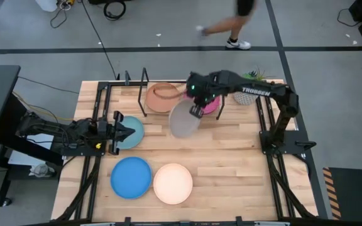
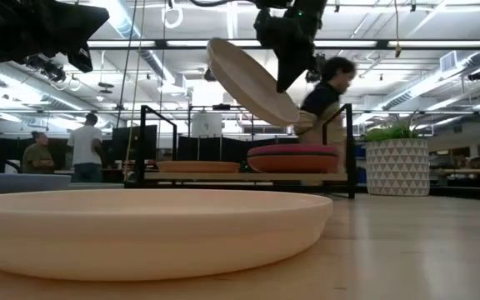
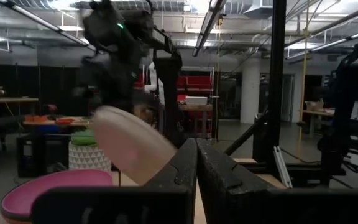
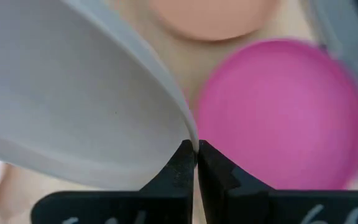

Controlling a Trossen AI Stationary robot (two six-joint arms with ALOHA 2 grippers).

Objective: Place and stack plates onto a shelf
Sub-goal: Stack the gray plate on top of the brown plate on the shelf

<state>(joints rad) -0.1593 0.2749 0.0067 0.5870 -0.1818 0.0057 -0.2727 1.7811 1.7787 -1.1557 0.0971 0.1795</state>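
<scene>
While tilted, the grey plate (image 1: 182, 119) hangs pinched from the right hand (image 1: 197, 112).

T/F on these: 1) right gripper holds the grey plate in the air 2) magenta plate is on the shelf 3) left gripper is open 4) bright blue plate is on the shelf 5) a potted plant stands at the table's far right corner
1) True. The right gripper is shut on the rim of the grey plate, which hangs tilted above the table.
2) True. The magenta plate lies on the shelf, right of the orange plate.
3) False. The left gripper is shut and holds nothing; it waits at the table's left side.
4) False. The bright blue plate lies on the table near the front, beside the cream plate.
5) True. The potted plant stands there, right of the shelf.
</scene>
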